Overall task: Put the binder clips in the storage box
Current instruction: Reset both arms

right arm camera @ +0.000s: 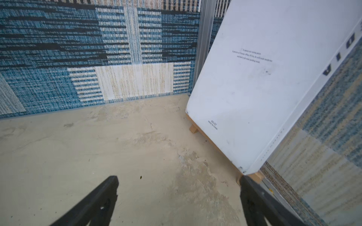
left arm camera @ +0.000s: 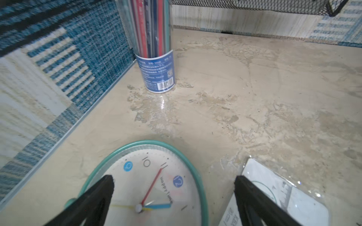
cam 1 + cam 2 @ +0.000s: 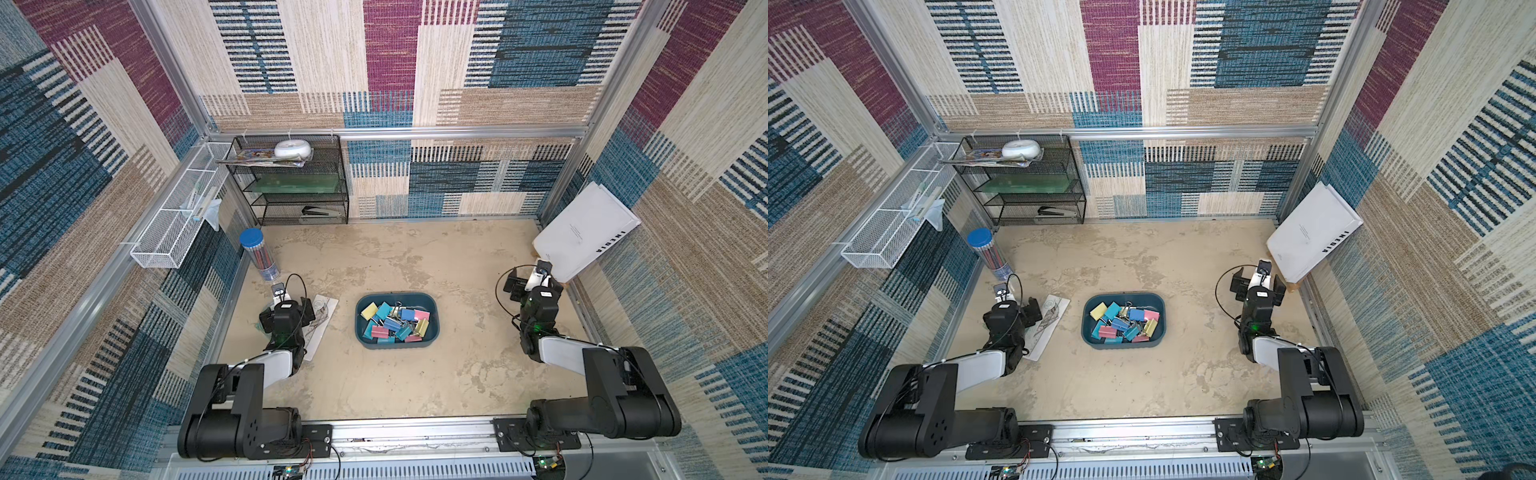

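Top views both show the mottled beige tabletop point(image 3: 415, 257) with no loose clip in sight. Largest near an end effector is the tall white hardcover book point(image 1: 254, 88), propped on a pale wooden stand point(image 1: 194, 129) just ahead and outboard of the right gripper point(image 1: 178, 177), whose jaws stand wide apart with nothing between them. The shallow dark teal-blue plastic storage box point(image 3: 397, 296) sits between the two grippers, well apart from each. Under the left gripper point(image 2: 174, 178), also spread wide and empty, lies the round white-faced clock with a teal rim point(image 2: 137, 182). One finger hangs over its face, the other over a clear-wrapped white packet point(image 2: 293, 197) beside it. Ahead of that gripper stands the clear cylindrical pencil tube with a blue label point(image 2: 156, 74). The pastel pink, yellow, blue and teal binder clips point(image 3: 395, 322) are heaped inside the box, so the job looks done or nearly so.

The right gripper's outer finger is close to the stand's foot, so an outward swing could tip the book. Lowering or closing the left gripper here would likely catch the clock or the packet. Any reach into the box could hook a wire handle and drag a clip out.
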Controlling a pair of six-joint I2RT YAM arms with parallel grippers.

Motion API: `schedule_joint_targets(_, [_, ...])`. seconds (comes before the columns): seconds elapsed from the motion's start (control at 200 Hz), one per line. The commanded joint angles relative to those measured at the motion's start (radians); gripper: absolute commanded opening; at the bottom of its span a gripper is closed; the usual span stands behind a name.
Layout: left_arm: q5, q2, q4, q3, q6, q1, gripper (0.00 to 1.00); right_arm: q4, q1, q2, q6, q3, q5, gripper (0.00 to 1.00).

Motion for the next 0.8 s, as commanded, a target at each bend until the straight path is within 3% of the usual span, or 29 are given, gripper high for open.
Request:
schedule_joint_targets(0.0, [0.151, 0.116, 0.218, 0.029, 0.066, 0.002, 0.99, 0.082, -0.013, 0.009, -0.026, 0.013, -0.175, 1.0])
schedule_joint_targets(0.085, [0.16, 0.095, 0.083, 0.076, 0.062, -0.001, 0.99, 0.046, -0.014, -0.001, -0.003, 0.019, -0.233, 0.99])
schedule_joint_targets(0.15, [0.156, 0.127, 0.176, 0.061, 0.073, -0.002, 1.0, -0.06, -0.015, -0.033, -0.027, 0.027, -0.275, 0.99])
schedule_joint_targets(0.22, [0.159, 0.103, 0.077, 0.084, 0.063, -0.001, 1.0, -0.044, -0.016, -0.072, -0.025, -0.017, -0.228, 0.99])
schedule_joint_targets(0.336, [0.16, 0.111, 0.1, 0.081, 0.066, -0.002, 1.0, -0.026, -0.017, -0.061, -0.017, -0.055, -0.244, 0.99])
schedule_joint_targets(0.531, [0.159, 0.11, 0.103, 0.081, 0.065, -0.001, 1.0, 0.463, -0.019, 0.171, 0.024, -0.21, -0.145, 0.99])
schedule_joint_targets(0.641, [0.16, 0.108, 0.096, 0.083, 0.064, -0.002, 1.0, 0.247, -0.024, 0.137, 0.024, -0.131, -0.177, 0.99])
schedule_joint_targets(0.791, [0.159, 0.11, 0.103, 0.08, 0.064, -0.001, 1.0, 0.256, -0.024, 0.138, 0.024, -0.134, -0.177, 0.99])
